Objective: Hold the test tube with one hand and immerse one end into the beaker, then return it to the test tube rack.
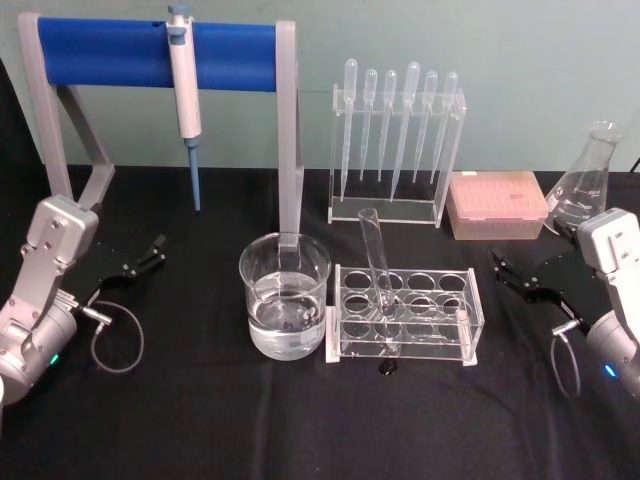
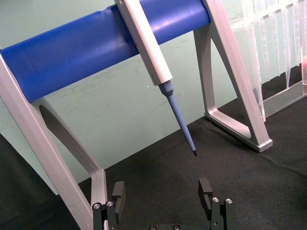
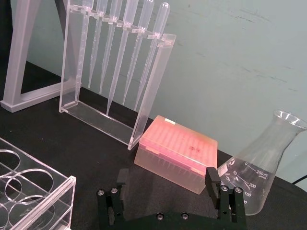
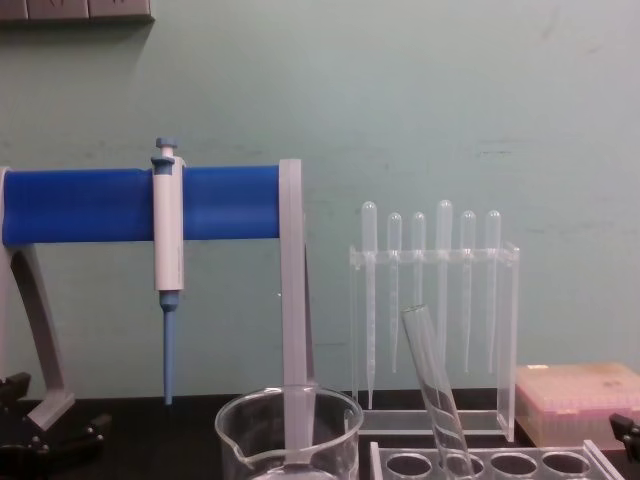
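Lower centre of the head view, the clear glass test tube (image 1: pixel 377 270) leans tilted in the transparent acrylic rack (image 1: pixel 470 320), just right of the round, spouted beaker (image 1: pixel 284 295). The black left gripper (image 1: pixel 140 260) at the left edge and the right gripper (image 1: pixel 508 270) at the right edge are both spread wide, holding nothing. The conical flask (image 3: pixel 261 163) reads "250 ml".

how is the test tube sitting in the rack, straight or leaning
Leaning. The test tube sits in a hole of the rack, its open rim tilted toward the robot's left; the chest view shows the same slant.
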Robot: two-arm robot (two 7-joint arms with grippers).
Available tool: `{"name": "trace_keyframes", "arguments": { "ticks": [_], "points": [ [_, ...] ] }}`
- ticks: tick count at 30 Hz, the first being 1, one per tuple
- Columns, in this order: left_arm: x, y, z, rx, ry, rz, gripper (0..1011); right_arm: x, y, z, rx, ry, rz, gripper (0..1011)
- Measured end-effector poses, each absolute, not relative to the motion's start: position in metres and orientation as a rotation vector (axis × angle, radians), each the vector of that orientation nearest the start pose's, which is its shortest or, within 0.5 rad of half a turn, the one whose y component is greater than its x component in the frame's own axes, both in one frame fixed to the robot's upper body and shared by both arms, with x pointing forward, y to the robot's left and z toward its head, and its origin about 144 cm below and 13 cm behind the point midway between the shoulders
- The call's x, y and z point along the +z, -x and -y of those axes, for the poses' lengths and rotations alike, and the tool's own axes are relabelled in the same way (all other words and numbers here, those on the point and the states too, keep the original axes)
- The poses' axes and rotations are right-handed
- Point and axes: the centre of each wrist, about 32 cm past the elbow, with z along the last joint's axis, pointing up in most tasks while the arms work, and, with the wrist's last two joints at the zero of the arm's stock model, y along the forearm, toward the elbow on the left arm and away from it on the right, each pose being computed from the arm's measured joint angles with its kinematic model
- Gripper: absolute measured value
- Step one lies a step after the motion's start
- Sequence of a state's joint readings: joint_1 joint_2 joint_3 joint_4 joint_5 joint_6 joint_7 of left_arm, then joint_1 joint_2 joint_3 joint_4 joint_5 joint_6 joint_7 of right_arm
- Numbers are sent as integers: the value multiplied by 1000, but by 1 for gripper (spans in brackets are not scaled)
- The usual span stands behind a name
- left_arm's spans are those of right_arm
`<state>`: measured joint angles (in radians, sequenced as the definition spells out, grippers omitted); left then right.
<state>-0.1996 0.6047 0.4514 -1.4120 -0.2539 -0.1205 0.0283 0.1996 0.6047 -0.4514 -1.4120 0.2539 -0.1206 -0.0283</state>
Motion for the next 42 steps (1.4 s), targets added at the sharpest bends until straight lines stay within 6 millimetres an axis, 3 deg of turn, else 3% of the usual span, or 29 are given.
{"name": "trace_keyframes", "arguments": {
  "ticks": [42],
  "points": [
    [1140,-489,-310,1248,-304,285,1000,1140,-489,310,-1248,304,285,1002]
  ]
}}
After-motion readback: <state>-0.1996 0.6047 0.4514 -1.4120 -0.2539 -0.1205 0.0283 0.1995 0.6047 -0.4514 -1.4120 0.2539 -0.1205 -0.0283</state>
